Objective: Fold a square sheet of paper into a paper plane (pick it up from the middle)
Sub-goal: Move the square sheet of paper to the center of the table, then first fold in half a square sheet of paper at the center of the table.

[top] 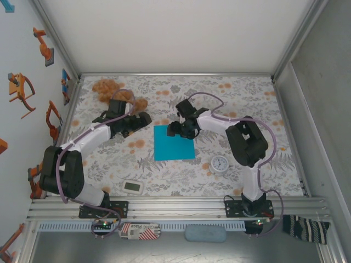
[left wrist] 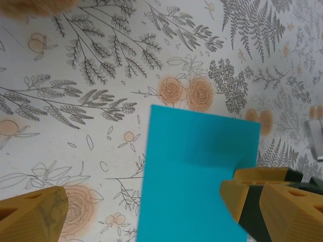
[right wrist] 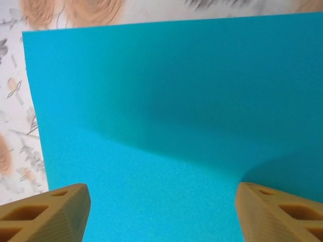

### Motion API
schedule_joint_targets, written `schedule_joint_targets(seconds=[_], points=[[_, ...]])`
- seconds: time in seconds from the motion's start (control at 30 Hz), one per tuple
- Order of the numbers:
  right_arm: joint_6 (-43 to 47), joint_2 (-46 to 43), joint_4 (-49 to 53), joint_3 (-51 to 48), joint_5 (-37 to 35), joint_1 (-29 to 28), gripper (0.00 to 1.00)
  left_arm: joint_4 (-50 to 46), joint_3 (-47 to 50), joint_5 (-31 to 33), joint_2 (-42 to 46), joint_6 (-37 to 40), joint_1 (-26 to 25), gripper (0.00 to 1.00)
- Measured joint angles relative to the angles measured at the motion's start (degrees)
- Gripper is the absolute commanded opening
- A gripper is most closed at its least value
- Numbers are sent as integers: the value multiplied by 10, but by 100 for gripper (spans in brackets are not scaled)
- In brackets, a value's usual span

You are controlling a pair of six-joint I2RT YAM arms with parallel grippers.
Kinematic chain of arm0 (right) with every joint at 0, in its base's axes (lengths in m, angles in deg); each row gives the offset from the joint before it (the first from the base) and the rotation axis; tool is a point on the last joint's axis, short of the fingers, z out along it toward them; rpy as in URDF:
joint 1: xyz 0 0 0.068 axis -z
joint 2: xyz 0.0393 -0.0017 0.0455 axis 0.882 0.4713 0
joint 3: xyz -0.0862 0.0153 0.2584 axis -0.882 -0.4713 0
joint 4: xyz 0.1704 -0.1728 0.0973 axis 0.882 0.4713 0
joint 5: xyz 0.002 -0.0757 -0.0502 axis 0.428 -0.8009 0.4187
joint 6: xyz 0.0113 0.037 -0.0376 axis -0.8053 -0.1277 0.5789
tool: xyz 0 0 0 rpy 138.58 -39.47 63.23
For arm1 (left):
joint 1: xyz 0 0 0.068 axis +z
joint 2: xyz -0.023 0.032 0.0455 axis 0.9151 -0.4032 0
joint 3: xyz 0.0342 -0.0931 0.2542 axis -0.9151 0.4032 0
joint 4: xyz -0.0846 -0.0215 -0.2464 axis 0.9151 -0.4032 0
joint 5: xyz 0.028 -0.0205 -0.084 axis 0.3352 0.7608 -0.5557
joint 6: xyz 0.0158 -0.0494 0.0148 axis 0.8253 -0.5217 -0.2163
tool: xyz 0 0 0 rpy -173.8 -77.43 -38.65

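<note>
The square sheet of paper (top: pixel 174 142) is turquoise-blue and lies flat and uncreased on the floral table. My right gripper (top: pixel 175 130) hangs over its far edge. In the right wrist view its fingers (right wrist: pixel 63 212) stand wide apart above the sheet (right wrist: pixel 171 116), so the right gripper (right wrist: pixel 162 204) is open with nothing between them. My left gripper (top: pixel 141 121) sits just left of the sheet's far-left corner. In the left wrist view it (left wrist: pixel 144 201) is open, its jaws in the air beside the left edge of the sheet (left wrist: pixel 192 171).
A brown teddy bear (top: pixel 112 90) lies at the back left behind the left arm. A small round white clock (top: pixel 220 164) stands right of the sheet, and a white rectangular gadget (top: pixel 133 187) near the front edge. Enclosure walls bound the table.
</note>
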Motion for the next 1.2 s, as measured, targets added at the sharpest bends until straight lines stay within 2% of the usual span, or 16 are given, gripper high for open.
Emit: schedule_joint_targets(seconds=[0.13,0.33,0.43,0.47,0.57,0.7,0.93,1.2], points=[[-42,-32,-1,-6,-14,-3,73,1,0,11,-10,-21,-22,100],[-39,-94,-9,-26,-16,48,65,2,0,22,-25,-58,-63,96],[-17,-87,-8,-43,-6,71,65,7,0,19,-42,-76,-84,95],[-7,-81,-2,-47,-4,74,61,11,2,15,-49,-81,-90,95],[24,-58,15,-48,8,73,55,39,8,-1,-72,-99,-102,95],[46,-46,28,-49,19,69,52,72,14,-15,-101,-120,-109,93],[63,-37,30,-49,29,69,51,92,14,-15,-119,-129,-109,93],[65,-27,27,-51,34,70,54,102,14,-18,-125,-136,-109,93]])
